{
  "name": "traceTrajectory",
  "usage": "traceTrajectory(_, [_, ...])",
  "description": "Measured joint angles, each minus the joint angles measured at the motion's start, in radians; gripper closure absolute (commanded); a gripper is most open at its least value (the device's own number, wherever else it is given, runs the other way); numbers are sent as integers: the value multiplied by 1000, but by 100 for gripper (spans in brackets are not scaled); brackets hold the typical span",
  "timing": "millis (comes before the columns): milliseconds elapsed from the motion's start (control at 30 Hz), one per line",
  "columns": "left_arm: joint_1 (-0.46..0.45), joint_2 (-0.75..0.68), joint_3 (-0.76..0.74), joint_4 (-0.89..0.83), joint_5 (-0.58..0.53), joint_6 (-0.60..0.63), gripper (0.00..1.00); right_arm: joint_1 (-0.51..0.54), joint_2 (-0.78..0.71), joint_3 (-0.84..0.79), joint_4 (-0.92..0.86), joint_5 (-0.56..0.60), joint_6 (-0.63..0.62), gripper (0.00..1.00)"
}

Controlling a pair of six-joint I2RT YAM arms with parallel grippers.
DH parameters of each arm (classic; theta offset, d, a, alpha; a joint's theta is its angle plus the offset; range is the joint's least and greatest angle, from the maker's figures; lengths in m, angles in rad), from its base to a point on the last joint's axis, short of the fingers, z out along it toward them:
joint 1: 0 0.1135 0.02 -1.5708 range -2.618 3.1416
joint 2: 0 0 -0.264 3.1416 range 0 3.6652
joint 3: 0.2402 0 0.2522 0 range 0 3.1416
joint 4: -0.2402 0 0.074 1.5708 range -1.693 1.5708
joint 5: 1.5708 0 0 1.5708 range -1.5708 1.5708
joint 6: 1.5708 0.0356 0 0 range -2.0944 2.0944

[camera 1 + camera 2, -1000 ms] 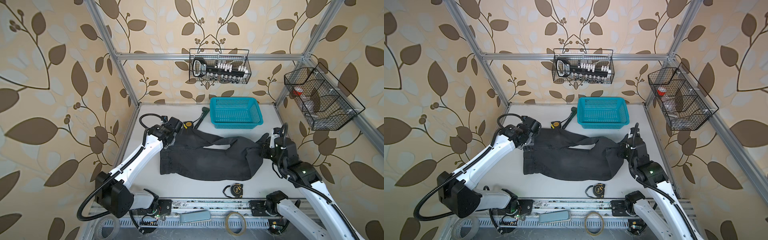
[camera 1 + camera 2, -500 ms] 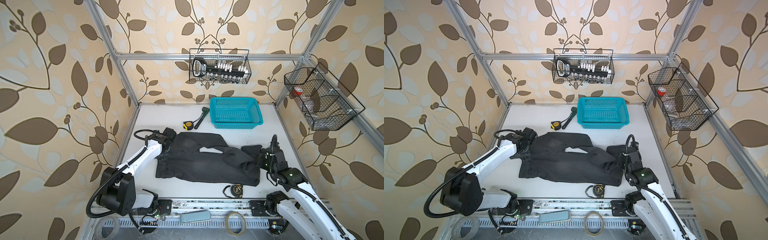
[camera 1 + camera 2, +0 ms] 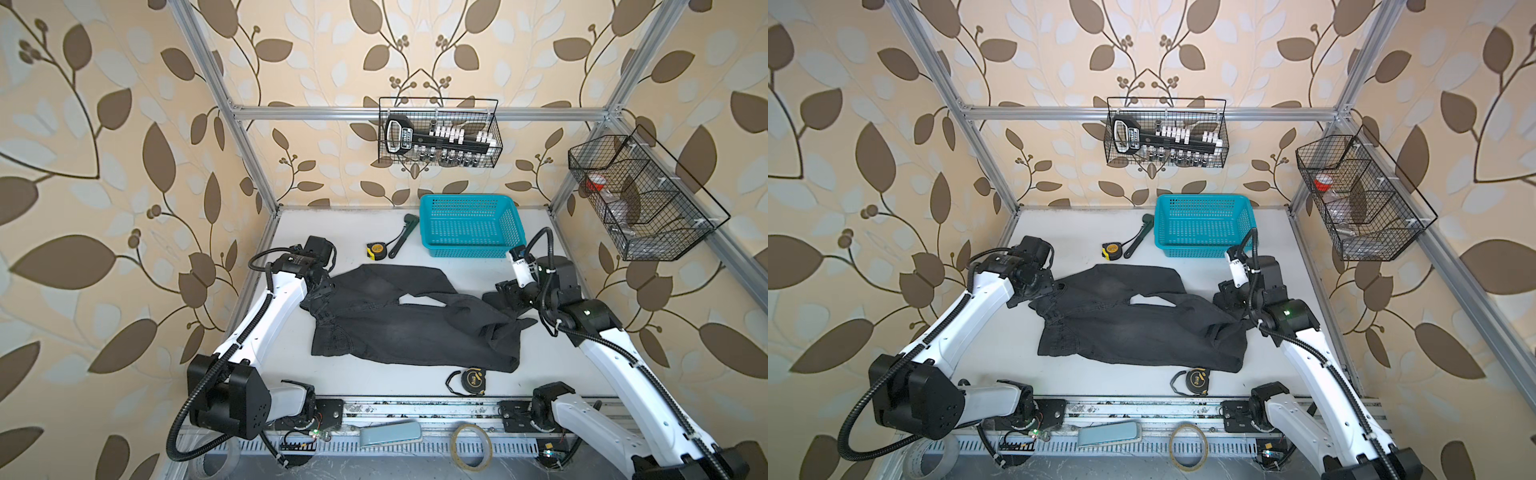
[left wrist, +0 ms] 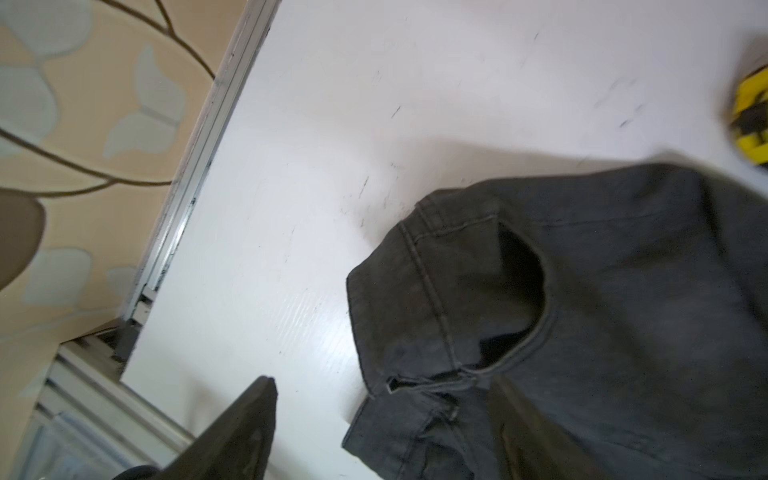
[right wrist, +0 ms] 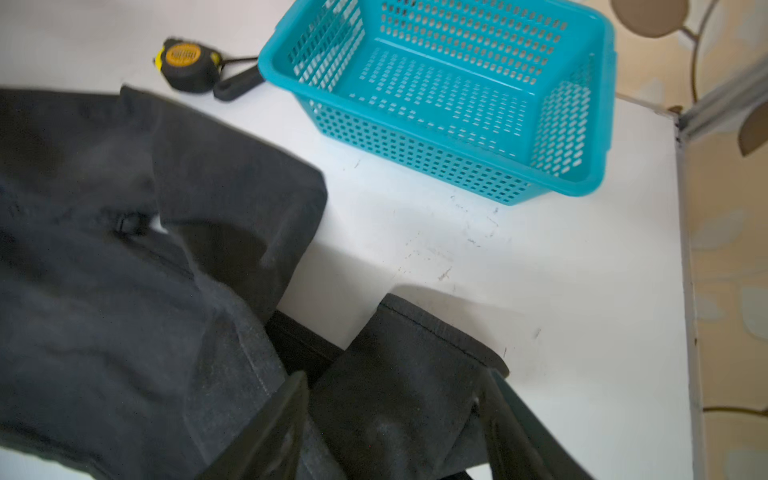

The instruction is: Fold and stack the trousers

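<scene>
Trousers (image 3: 415, 328) lie rumpled on the table (image 3: 473, 274) — left gripper (image 4: 382, 382) spread wide at the waistband (image 4: 424, 249), right gripper (image 5: 395, 374) wide astride a leg hem (image 5: 436, 328).

Black trousers (image 3: 1142, 328) lie rumpled on white counter (image 3: 1067, 237), waist by left arm (image 3: 976, 307), legs toward right arm (image 3: 1308, 361); teal basket (image 3: 1204, 226) behind, tape measure (image 3: 1196, 380) just in front.

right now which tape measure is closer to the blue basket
The yellow-cased tape measure beside the wrench, behind the trousers; the black one lies by the front rail.
</scene>
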Motion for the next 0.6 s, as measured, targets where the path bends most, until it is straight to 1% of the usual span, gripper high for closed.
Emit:
traceTrajectory(67, [11,4,42,3,34,-13,12,-37,65,27,-28,-39,-88,32])
traceTrajectory(133, [24,22,77,4,71,-33,12,-61,113,39,-36,-64,-135,32])
traceTrajectory(233, [36,80,111,23,113,-94,11,-68,178,48,-52,-91,-170,32])
traceTrajectory(333, [50,148,113,45,132,-175,11,-68,224,47,-70,-114,-181,32])
traceTrajectory(400, [67,198,113,56,151,-225,11,-71,214,40,-77,-143,-185,32])
traceTrajectory(467, [85,251,110,77,172,-273,11,-75,161,14,-77,-174,-203,32])
traceTrajectory(600, [102,308,89,114,203,-348,11,-76,56,-25,-119,-186,-274,32])
